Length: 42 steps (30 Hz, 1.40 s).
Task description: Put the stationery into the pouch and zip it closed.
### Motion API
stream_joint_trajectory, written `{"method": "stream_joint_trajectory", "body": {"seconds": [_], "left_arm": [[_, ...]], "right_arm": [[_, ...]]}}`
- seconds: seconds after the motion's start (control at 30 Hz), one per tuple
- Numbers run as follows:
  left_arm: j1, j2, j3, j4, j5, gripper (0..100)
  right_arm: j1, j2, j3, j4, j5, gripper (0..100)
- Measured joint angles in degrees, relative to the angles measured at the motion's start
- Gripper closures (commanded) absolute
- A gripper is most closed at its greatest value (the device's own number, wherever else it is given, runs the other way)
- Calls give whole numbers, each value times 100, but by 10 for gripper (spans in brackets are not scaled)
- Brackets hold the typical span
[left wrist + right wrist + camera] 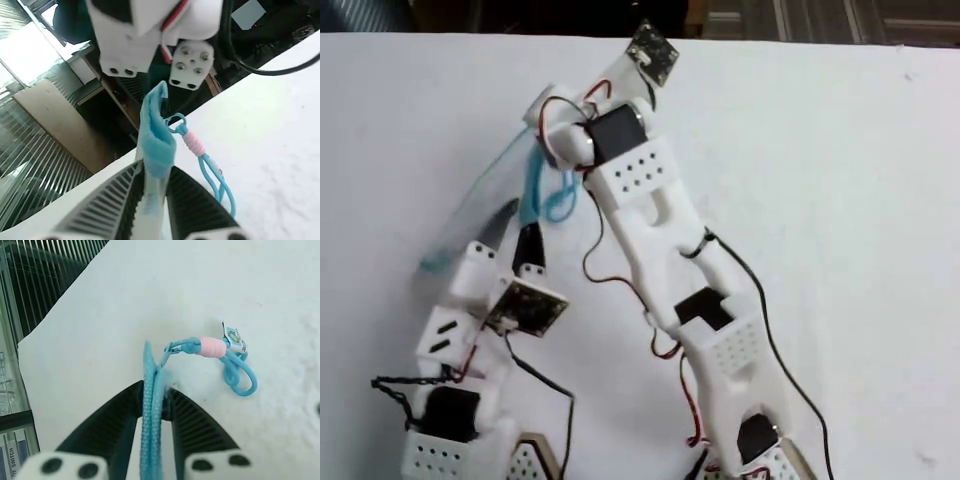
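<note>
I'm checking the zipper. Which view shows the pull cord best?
The right wrist view: the pull cord lies whole on the table, pink wrap and loop clear. The left wrist view shows it foreshortened, beside a jaw. In the high view it is a blue loop beside an arm.

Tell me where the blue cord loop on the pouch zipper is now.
In the high view the blue cord loop lies on the white table left of centre, beside the pouch, between the left gripper and the right gripper.
</note>
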Motion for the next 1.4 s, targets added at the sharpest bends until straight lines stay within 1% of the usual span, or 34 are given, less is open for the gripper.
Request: {"method": "stream_joint_trajectory", "body": {"seconds": [0.07, 0.17, 0.23, 0.27, 0.4, 0.43, 0.47, 0.57, 0.7, 0.73, 0.8, 0.87, 0.9, 0.93, 1.03, 1.1, 1.13, 1.2, 1.27, 1.37, 1.4], "left_arm": [[97, 0, 9, 53, -9, 978], [114, 0, 9, 62, -9, 978], [70, -9, 9, 62, -9, 978], [-9, -44, 9, 62, 26, 978], [-352, -62, -141, 185, 352, 978], [-413, -62, -211, 273, 396, 978], [-422, -62, -281, 369, 431, 978], [-475, -62, -396, 554, 475, 978], [-668, -62, -519, 703, 580, 978], [-738, -62, -571, 747, 695, 978], [-835, -53, -712, 879, 914, 978], [-853, 0, -879, 1055, 1099, 978], [-853, 0, -967, 1169, 1196, 978], [-870, 0, -1055, 1284, 1292, 978], [-879, 0, -1292, 1574, 1574, 977], [-888, 0, -1442, 1732, 1688, 977], [-905, 0, -1521, 1811, 1732, 977], [-1011, 9, -1679, 1934, 1785, 977], [-1099, 9, -1793, 1996, 1837, 977], [-1169, 9, -1890, 2136, 1899, 977], [-1178, 9, -1916, 2163, 1908, 977]], "right_arm": [[0, 0, 0, 0, 18, 981], [0, 0, 0, 9, 290, 980], [-9, 0, -18, 9, 484, 948], [-26, 0, -53, 9, 580, 905], [-141, -79, -237, 0, 862, 670], [-158, -123, -264, 0, 888, 638], [-158, -176, -308, 0, 905, 629], [70, -378, -492, 0, 905, 662], [835, -519, -607, 0, 1046, 759], [1020, -519, -607, 26, 1231, 785], [1266, -519, -607, 114, 1829, 825], [1310, -492, -536, 123, 2497, 844], [1284, -431, -484, 123, 2655, 843], [1257, -334, -466, 132, 2620, 843], [1178, -18, -457, 132, 1934, 844], [967, 193, -431, 132, 1908, 844], [826, 316, -431, 123, 2084, 844], [633, 607, -378, 123, 2796, 848], [580, 905, -369, 123, 3982, 866], [545, 1108, -369, 343, 6110, 915], [527, 1108, -378, 404, 6629, 912]]}}
